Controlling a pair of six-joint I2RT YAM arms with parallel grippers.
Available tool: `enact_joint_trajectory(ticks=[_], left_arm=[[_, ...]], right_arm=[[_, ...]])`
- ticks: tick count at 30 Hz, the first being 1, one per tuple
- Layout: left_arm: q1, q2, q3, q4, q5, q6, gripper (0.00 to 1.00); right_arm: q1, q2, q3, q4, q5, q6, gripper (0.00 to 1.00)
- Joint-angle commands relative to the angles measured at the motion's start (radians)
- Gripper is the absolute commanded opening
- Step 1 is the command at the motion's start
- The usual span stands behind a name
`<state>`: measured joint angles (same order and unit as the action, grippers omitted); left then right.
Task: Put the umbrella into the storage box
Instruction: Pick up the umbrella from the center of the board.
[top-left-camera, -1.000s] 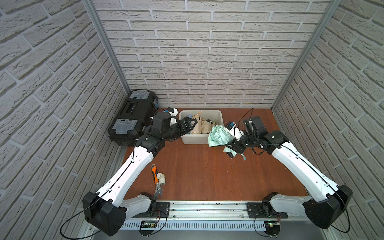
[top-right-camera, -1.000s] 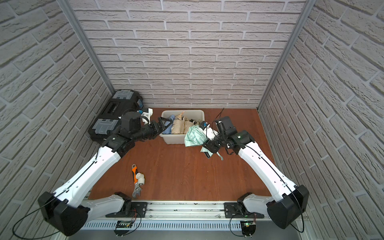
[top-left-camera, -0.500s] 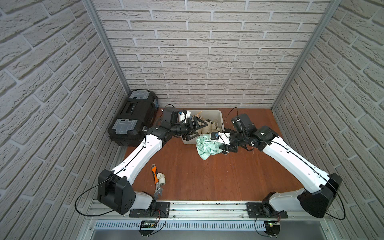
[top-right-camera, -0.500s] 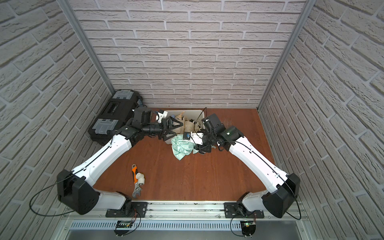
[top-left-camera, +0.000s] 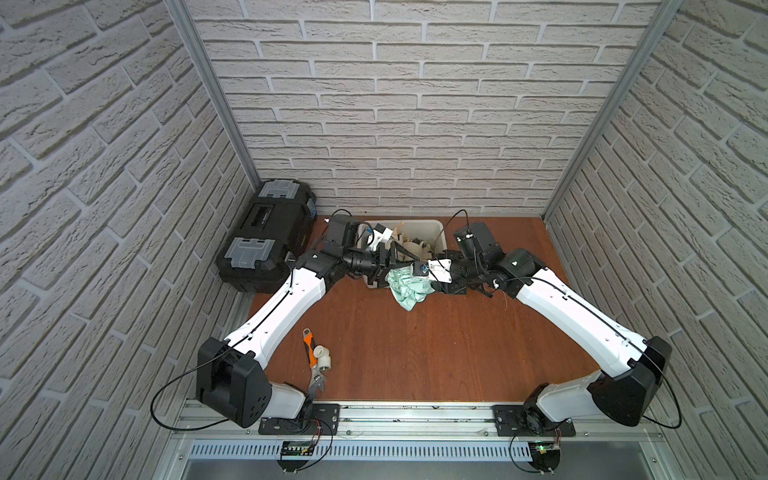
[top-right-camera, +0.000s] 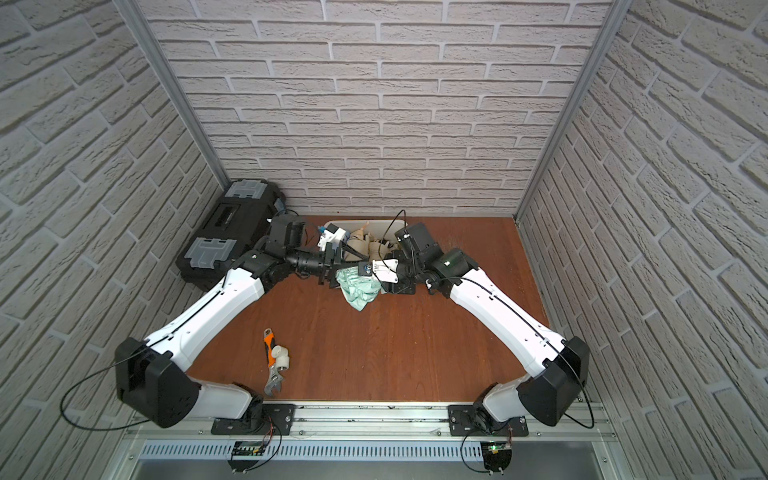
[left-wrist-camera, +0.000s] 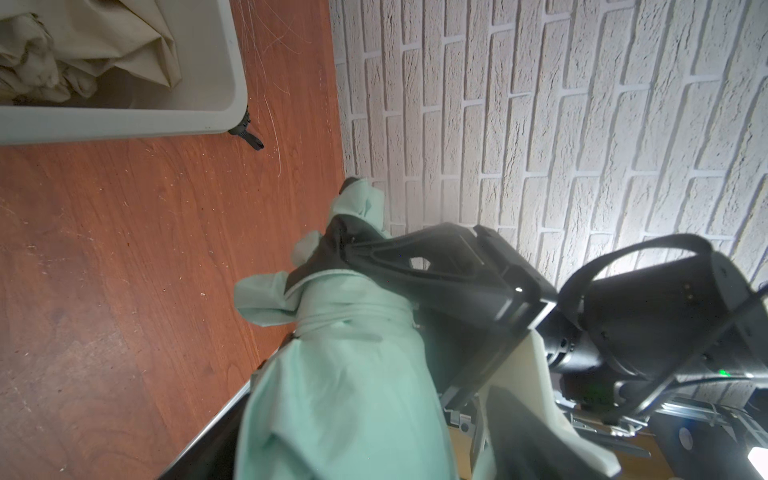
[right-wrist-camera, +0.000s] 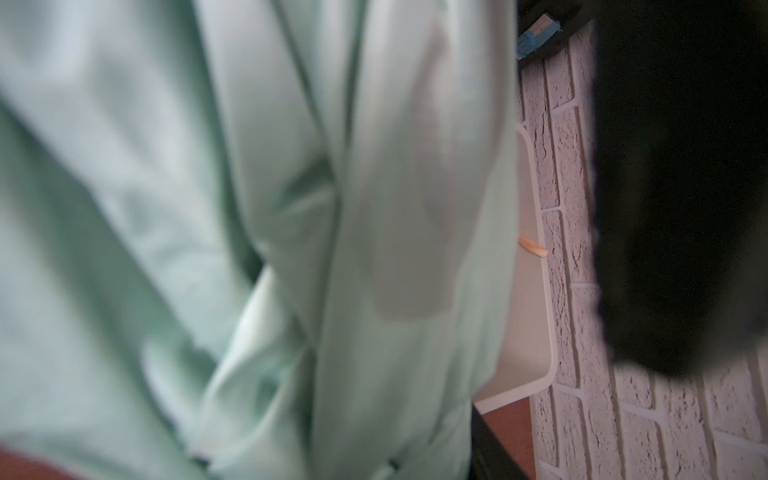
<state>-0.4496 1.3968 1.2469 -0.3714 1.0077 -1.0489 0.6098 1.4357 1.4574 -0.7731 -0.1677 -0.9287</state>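
Any print on the black toolbox (top-left-camera: 266, 237), at centre left of both top views, was too small for me to read. The umbrella (top-left-camera: 409, 286), a folded mint-green bundle, hung in mid-frame just in front of the storage box (top-left-camera: 422, 227) and outside it. I could not tell whether its lower end touched the worktop (top-left-camera: 415, 357).

The right gripper (top-left-camera: 422, 279) had its jaws closed on the umbrella's upper part. In the left wrist view one of its black fingers (left-wrist-camera: 386, 253) lay across the fabric. The left gripper (top-left-camera: 405, 262) reached in from the opposite side with its jaws spread wide, the umbrella between them and a gap showing beside one finger.

Crumpled beige cloth (top-left-camera: 417, 245) lay in the box, and both wrists crowded over its near rim. At lower left in the top views an orange-handled wrench (top-left-camera: 312, 361) lay touching a white pipe fitting (top-left-camera: 323, 359), well apart from the box. The worktop was reddish-brown wood grain, walled on three sides by white brick-pattern panels (top-left-camera: 415, 124).
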Motion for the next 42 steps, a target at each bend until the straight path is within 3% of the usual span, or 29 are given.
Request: enact_joint_trajectory(ticks=[1, 12, 15, 17, 22, 25, 28, 33, 38, 42], left_arm=[[-0.012, -0.034, -0.027, -0.001, 0.08, 0.036, 0.82], [-0.018, -0.045, -0.059, 0.007, 0.118, 0.033, 0.46], [-0.018, -0.046, -0.057, 0.03, 0.112, 0.018, 0.37], [-0.017, -0.043, -0.055, 0.068, 0.103, -0.019, 0.3], [-0.017, -0.036, -0.035, 0.164, 0.06, -0.077, 0.26], [-0.009, -0.023, -0.021, 0.223, 0.022, -0.108, 0.23], [0.001, -0.009, 0.005, 0.245, -0.029, -0.109, 0.23], [0.013, -0.014, -0.006, 0.35, -0.183, -0.114, 0.22], [0.014, -0.008, -0.045, 0.567, -0.368, -0.123, 0.23], [0.006, 0.024, -0.067, 0.753, -0.433, -0.152, 0.23]], right_arm=[[0.008, 0.003, 0.054, 0.118, 0.015, -0.007, 0.16], [0.03, 0.04, 0.05, 0.161, 0.029, 0.002, 0.17], [0.033, 0.043, 0.05, 0.163, 0.038, 0.02, 0.21], [0.034, 0.04, 0.047, 0.168, 0.045, 0.041, 0.34], [0.034, 0.014, 0.021, 0.183, 0.096, 0.126, 0.75], [0.033, -0.029, -0.011, 0.189, 0.094, 0.211, 0.87], [0.03, -0.093, -0.049, 0.184, 0.052, 0.357, 0.9], [0.029, -0.206, -0.13, 0.233, 0.036, 0.746, 0.9], [0.028, -0.279, -0.225, 0.397, 0.115, 1.341, 0.85], [0.028, -0.273, -0.276, 0.519, 0.145, 1.758, 0.85]])
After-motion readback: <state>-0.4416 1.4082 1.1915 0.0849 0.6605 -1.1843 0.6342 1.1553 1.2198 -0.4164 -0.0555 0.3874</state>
